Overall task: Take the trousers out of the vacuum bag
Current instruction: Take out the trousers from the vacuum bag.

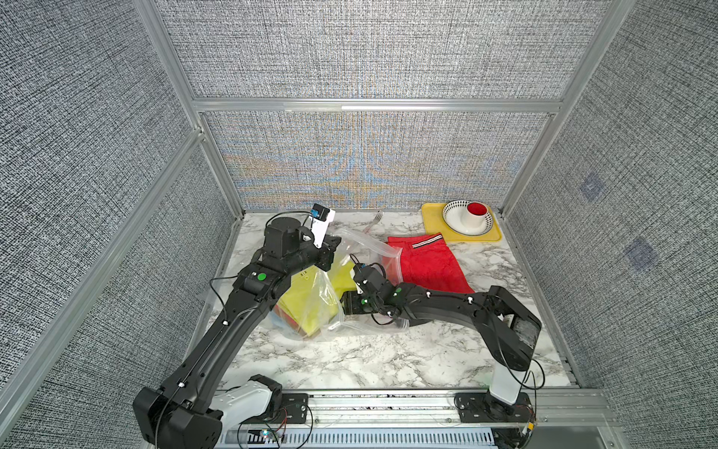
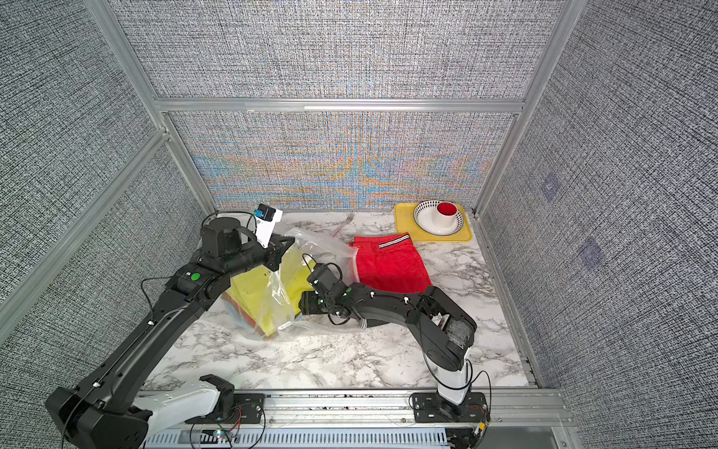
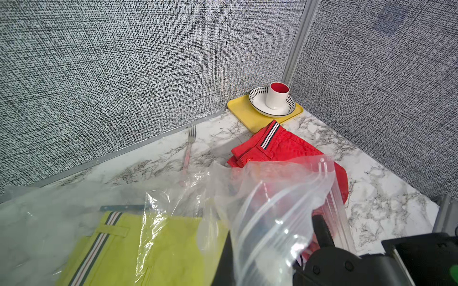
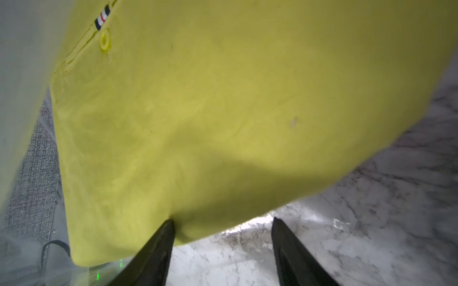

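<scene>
Yellow trousers [image 4: 223, 99] are lying inside the vacuum bag [image 1: 367, 244]; the left jaws are clenching its raised edge while the right jaws are gaping, one tip touching the cloth.

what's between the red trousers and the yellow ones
The lifted mouth of the clear bag, with its zip strip, and the right arm reaching into it. Both top views show this between the red trousers and the yellow trousers.

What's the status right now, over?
Left pincer shut on bag, right pincer open at yellow trousers. Yellow ones in bag, red trousers out. Loose film sags over them.
</scene>
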Motion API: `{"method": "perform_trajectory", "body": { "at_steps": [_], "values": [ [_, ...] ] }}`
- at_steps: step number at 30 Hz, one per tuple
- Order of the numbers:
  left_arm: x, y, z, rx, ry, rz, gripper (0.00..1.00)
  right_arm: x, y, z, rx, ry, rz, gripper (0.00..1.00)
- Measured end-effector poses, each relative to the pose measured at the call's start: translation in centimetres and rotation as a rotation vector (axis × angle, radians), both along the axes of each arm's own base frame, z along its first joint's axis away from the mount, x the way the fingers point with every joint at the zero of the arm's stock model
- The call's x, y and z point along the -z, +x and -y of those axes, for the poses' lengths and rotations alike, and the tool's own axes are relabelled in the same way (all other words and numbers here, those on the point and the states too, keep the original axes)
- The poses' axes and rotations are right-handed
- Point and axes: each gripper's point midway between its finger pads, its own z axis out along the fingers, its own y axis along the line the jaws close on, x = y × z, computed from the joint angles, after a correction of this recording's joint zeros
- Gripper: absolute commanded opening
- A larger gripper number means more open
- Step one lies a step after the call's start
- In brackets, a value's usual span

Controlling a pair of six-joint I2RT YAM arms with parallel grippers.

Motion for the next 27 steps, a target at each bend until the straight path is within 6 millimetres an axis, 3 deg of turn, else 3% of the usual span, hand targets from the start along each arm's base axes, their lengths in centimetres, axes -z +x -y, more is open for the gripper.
{"method": "perform_trajectory", "body": {
  "at_steps": [10, 12, 20, 25, 27],
  "values": [
    [0.5, -0.2, -0.3, -0.008, 0.008, -0.002, 0.00, -0.9, 0.7, -1.7, 0.000, 0.065, 0.001, 0.65],
    [0.5, -0.1, -0.4, -0.017, 0.011, 0.001, 0.00, -0.8, 0.6, -1.7, -0.002, 0.065, -0.002, 0.59],
    [0.5, -0.1, -0.5, -0.020, 0.017, 0.009, 0.00, -1.2, 0.6, -1.5, 0.008, 0.074, -0.005, 0.16],
    [0.7, -0.1, -0.5, -0.021, 0.019, 0.006, 0.00, -1.7, 0.5, -1.3, 0.009, 0.078, 0.003, 0.02],
    [0.7, -0.1, -0.5, -0.021, 0.019, 0.006, 0.00, -1.8, 0.5, -1.3, 0.007, 0.079, 0.007, 0.01]
  ]
}}
